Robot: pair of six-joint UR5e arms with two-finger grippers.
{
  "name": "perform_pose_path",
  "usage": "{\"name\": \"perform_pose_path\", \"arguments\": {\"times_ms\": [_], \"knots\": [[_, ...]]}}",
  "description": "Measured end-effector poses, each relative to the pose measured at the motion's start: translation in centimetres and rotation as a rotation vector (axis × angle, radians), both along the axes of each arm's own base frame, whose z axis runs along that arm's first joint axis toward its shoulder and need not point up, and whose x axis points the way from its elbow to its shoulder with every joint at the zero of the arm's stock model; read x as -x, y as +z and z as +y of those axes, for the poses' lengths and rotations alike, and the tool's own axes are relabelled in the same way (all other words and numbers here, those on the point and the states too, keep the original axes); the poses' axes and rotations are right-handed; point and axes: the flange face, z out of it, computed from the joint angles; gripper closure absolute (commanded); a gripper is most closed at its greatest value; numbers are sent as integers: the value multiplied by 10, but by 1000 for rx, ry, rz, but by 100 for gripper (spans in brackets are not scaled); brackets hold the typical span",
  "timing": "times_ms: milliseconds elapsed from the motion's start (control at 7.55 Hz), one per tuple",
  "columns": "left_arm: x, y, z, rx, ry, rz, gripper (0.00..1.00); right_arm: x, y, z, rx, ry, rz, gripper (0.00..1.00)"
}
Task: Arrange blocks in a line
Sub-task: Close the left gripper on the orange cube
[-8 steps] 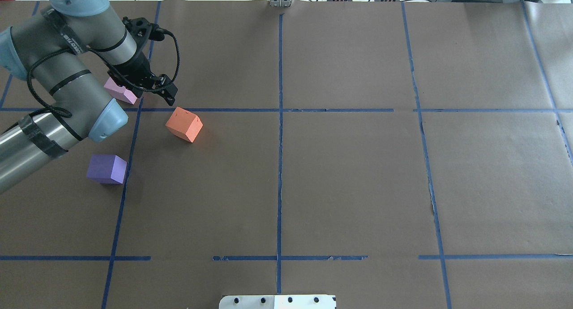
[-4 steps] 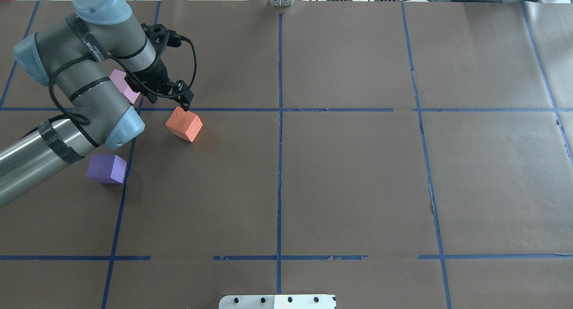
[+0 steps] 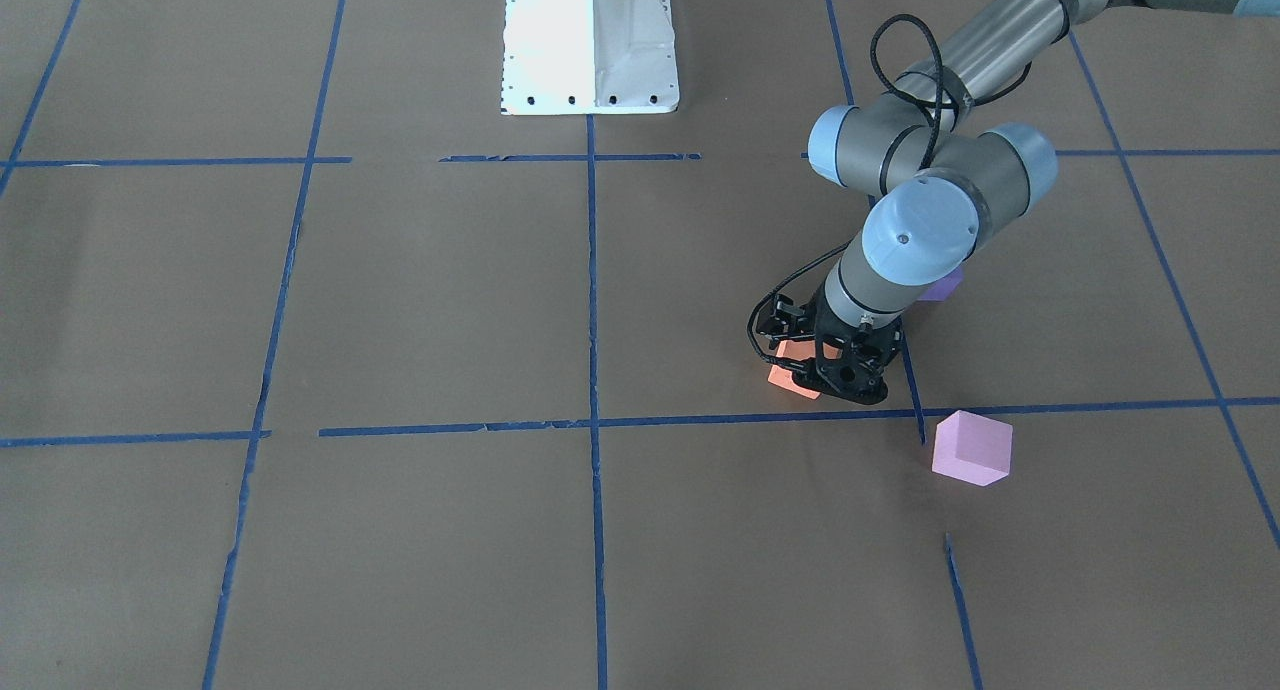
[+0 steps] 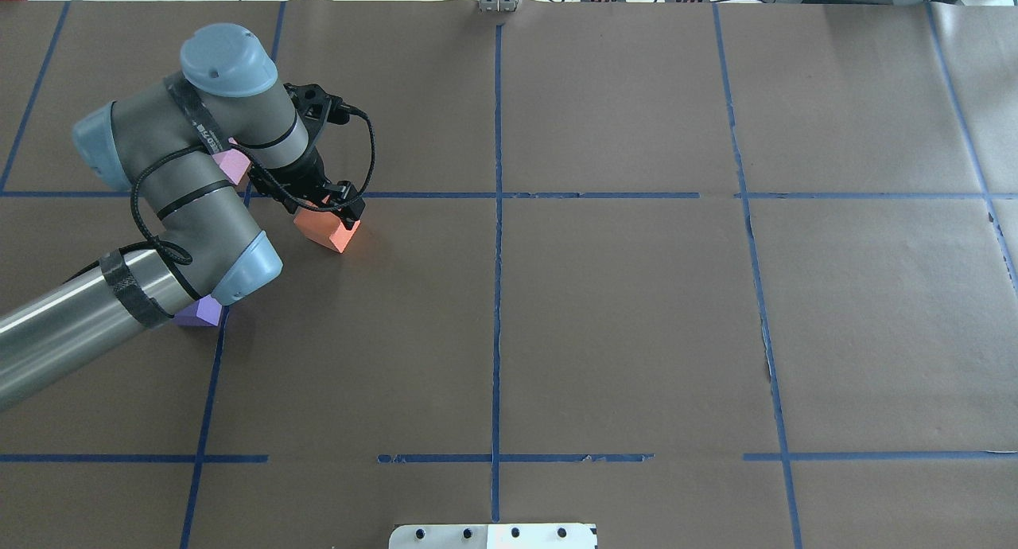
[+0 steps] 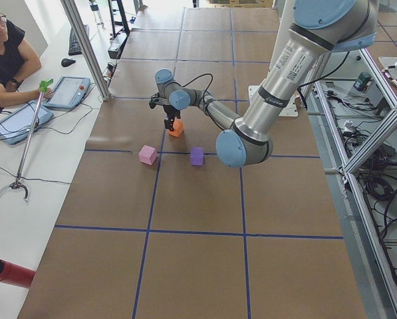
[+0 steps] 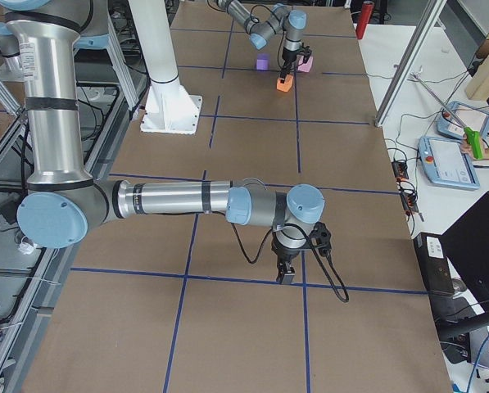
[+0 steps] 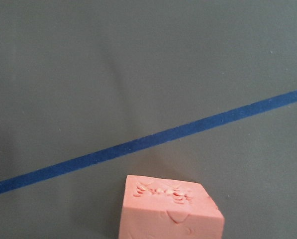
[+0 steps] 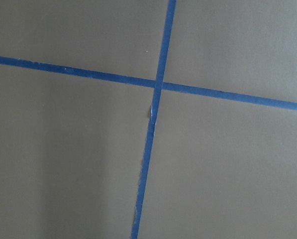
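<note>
Orange block (image 4: 332, 233) sits beneath the left tool (image 4: 328, 208).

Left gripper (image 4: 324, 208) low over orange block (image 4: 334, 232), so top access blocked. Left arm (image 4: 199, 191) joints hang over purple block (image 3: 943, 288); approach from above obstructed. Pink block (image 3: 972, 448) stands free of arm, all sides reachable. Blocks well apart, gaps passable. Open worktop (image 4: 636, 318) from orange block toward centre tape line (image 4: 497, 294).

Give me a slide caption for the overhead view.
Left gripper at the orange block; pink and purple blocks peek from behind the arm.
</note>
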Motion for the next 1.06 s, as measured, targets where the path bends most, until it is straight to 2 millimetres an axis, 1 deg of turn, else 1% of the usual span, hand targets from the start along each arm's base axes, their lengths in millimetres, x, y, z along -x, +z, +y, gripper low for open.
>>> {"name": "perform_pose_path", "arguments": {"times_ms": [398,795,928,1060], "knots": [[0,13,4,-16,4,11,1,0,0,0,0,0,0,0],[-3,26,-3,-43,-6,24,1,0,0,0,0,0,0,0],[-4,29,-4,-46,-9,27,4,0,0,0,0,0,0,0],[-4,31,-5,-46,-11,29,19,0,0,0,0,0,0,0]]}}
